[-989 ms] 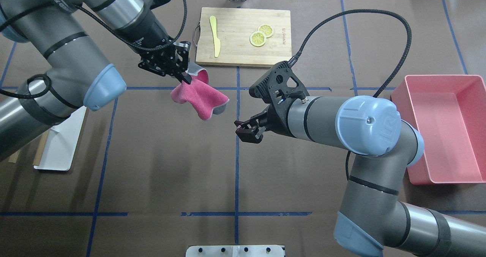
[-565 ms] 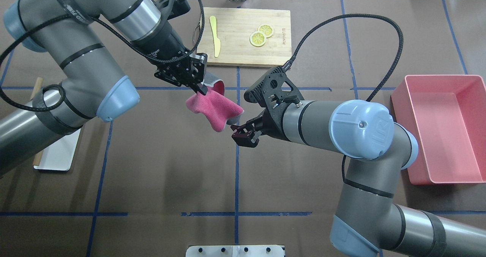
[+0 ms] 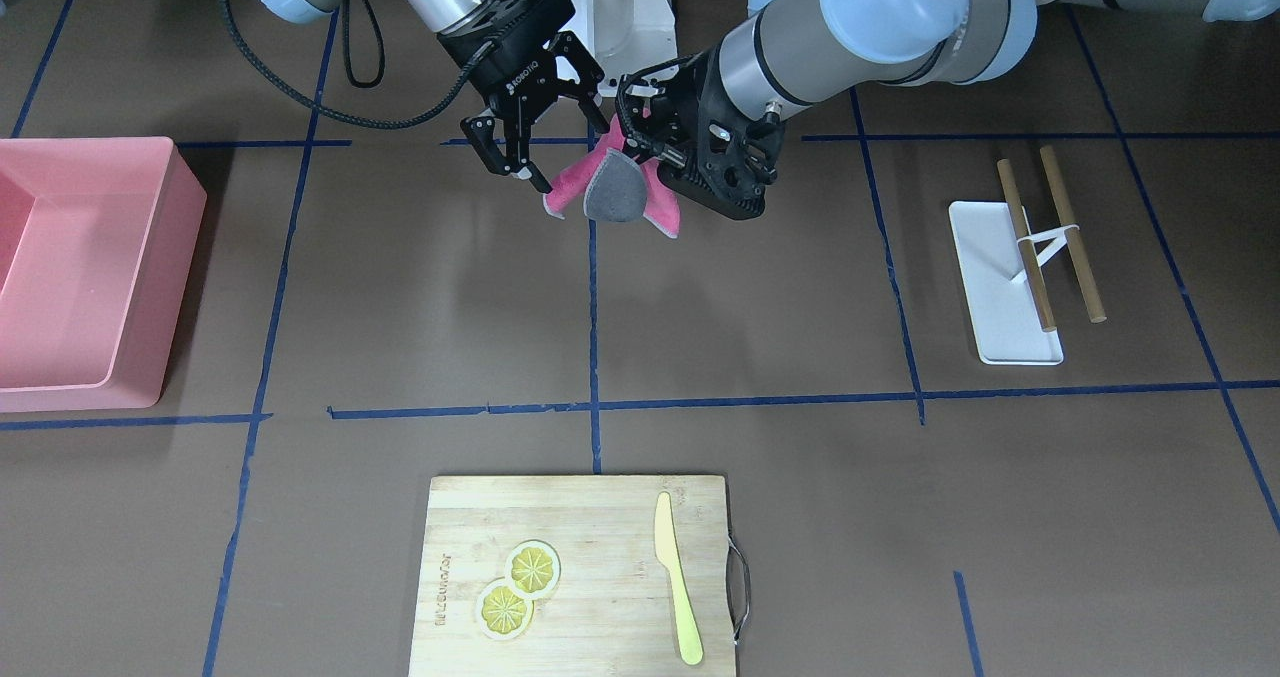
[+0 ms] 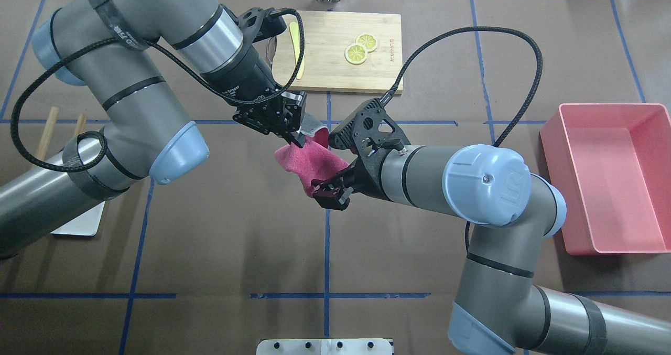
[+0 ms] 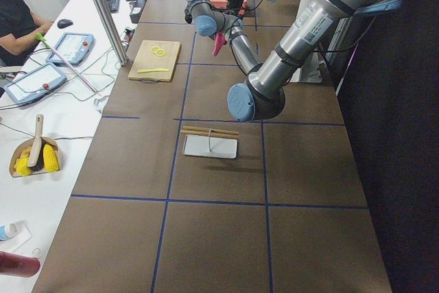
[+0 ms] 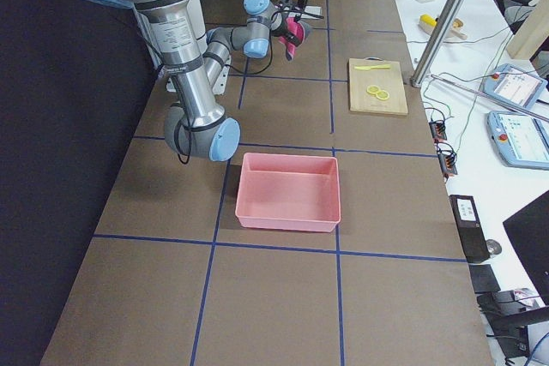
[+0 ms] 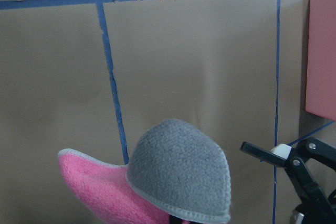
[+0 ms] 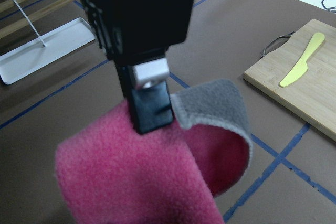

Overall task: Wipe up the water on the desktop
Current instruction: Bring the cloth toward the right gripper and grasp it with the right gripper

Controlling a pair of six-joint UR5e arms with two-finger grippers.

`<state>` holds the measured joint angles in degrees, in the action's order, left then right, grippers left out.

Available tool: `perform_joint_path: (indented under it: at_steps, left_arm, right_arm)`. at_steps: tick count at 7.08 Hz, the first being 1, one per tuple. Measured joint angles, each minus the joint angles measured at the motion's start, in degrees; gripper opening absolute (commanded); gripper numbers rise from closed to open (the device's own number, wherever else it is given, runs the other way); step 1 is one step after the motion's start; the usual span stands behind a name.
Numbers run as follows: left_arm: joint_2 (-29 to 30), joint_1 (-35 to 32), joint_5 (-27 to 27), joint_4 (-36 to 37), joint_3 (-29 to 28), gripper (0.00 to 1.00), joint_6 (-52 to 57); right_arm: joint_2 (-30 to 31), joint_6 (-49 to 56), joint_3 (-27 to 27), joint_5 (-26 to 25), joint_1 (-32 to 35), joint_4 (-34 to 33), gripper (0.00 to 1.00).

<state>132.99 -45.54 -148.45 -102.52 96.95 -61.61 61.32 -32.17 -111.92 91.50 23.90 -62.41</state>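
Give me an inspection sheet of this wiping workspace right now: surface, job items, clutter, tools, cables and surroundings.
Surface: desktop, dark brown with blue tape grid; no water seen.
Job's things: pink cloth, grey-backed, lifted off the surface.
Clutter: cutting board with lemon slices and yellow knife; pink bin; white tray and two wooden sticks.
Tools: left tool shut on the cloth; right tool open beside its lower end.
Cables: black cable arcs from the right wrist.
Surroundings: seated person at the side bench.
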Motion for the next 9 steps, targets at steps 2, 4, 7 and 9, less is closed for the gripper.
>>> perform_joint_path:
  at_steps: [2,4,7,9]
  left_arm:
    - [0.4,0.8,0.1,0.0,0.2,0.00,0.0]
    - [0.3,1.2,0.2,0.0,0.2,0.00,0.0]
    - [0.2,1.2,0.2,0.0,0.1,0.00,0.0]
    - [0.2,1.2,0.2,0.0,0.1,0.10,0.0]
  right_arm:
    - [-0.7,-0.1,0.7,0.0,-0.1,0.3,0.79]
    - [-0.8,-0.6,0.7,0.0,-0.1,1.2,0.06]
    - [-0.8,-1.3,0.4,0.2,-0.1,1.4,0.00]
    - [-0.8,-1.7,0.2,0.2,-0.2,1.4,0.00]
